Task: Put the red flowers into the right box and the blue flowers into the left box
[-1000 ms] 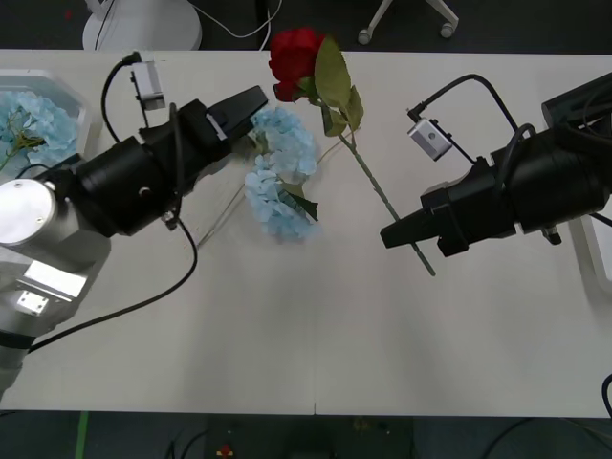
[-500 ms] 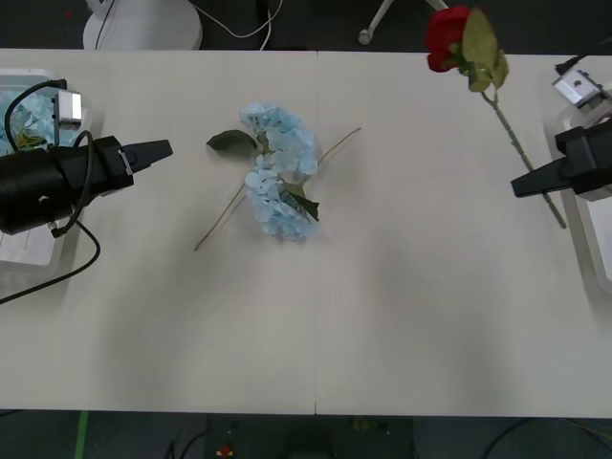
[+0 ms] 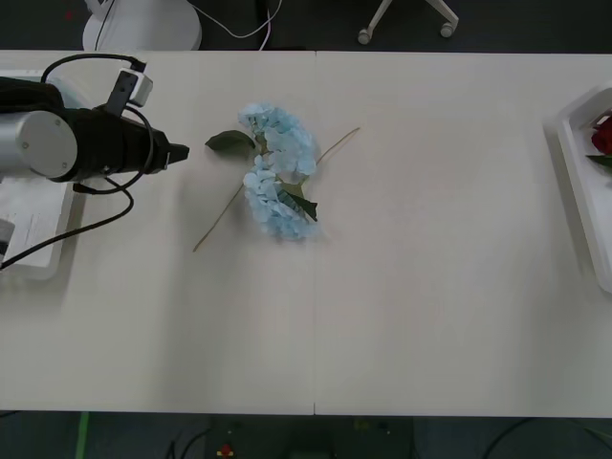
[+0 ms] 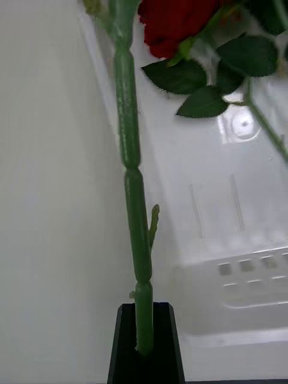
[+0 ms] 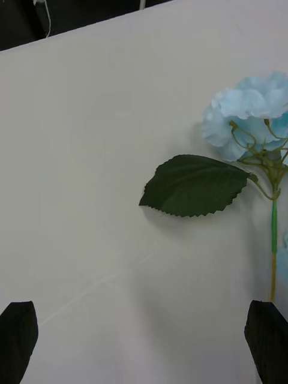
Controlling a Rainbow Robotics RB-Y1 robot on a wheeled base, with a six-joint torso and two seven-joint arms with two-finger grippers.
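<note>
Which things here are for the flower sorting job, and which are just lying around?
For the job:
- blue flowers lying mid-table
- red flower, its stem clamped in the right gripper, above the right box
- left box
- left gripper, open, near the blue flowers

Just around:
- table
- chair legs behind the table

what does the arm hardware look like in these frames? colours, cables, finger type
The left arm in the front view is a silver-grey cylindrical link leading into a matte black tapered wrist, with black cables looping around it and a small grey camera module on top. The left gripper ends in black fingers, blunt and squared off at the tips. The right gripper also has black fingers, flat-faced and squared off.
</note>
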